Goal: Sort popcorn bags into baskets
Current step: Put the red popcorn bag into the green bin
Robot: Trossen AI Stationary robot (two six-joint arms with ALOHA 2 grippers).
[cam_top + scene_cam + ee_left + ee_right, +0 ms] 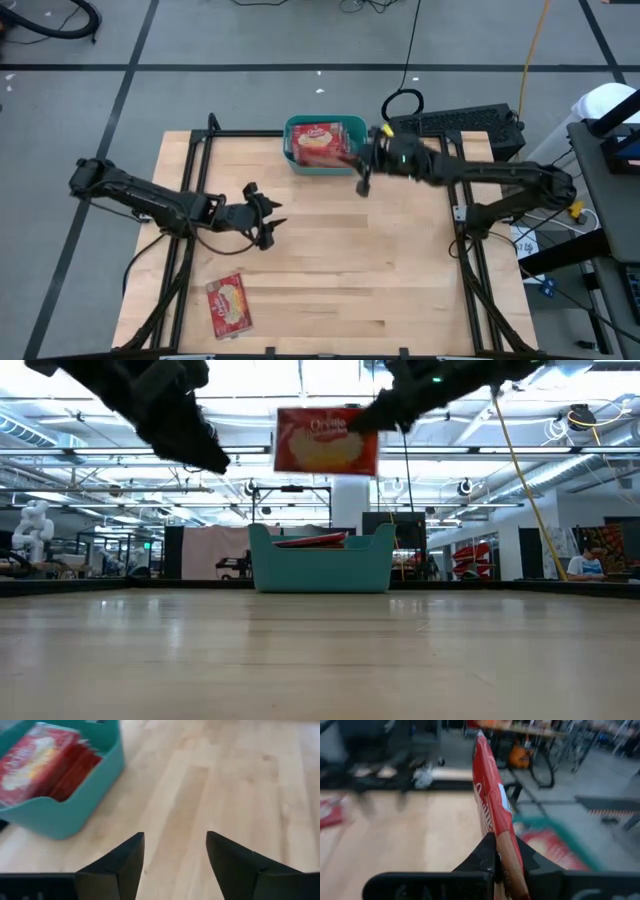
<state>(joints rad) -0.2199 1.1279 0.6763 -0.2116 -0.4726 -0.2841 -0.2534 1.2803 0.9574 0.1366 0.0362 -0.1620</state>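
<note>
Our right gripper (362, 158) is pinched tight on one popcorn bag (326, 440) and holds it up in the air. In the low view the bag hangs flat and upright, with its long side going across, and the teal basket (322, 568) sits lower down behind it. So the basket is just below and a little to the side of our right gripper, and we think the next move is to carry the bag back over it, then let go and drop the bag straight down. The basket already has red bags (322, 142) lying in it, so the new one should land on top of them. In the right wrist view the held bag sticks up edge-on between our dark fingers (487, 851). Our left gripper (262, 216) is out over the middle of the table (400, 280) with its two fingers (122, 865) spread apart and nothing between them. The basket is ahead of it and off to one side. One more bag (228, 304) lies flat on the wood behind our left gripper, near the front edge, well apart from the basket. Our left arm is much nearer to that bag, so we think it should be the one to fetch it.
</note>
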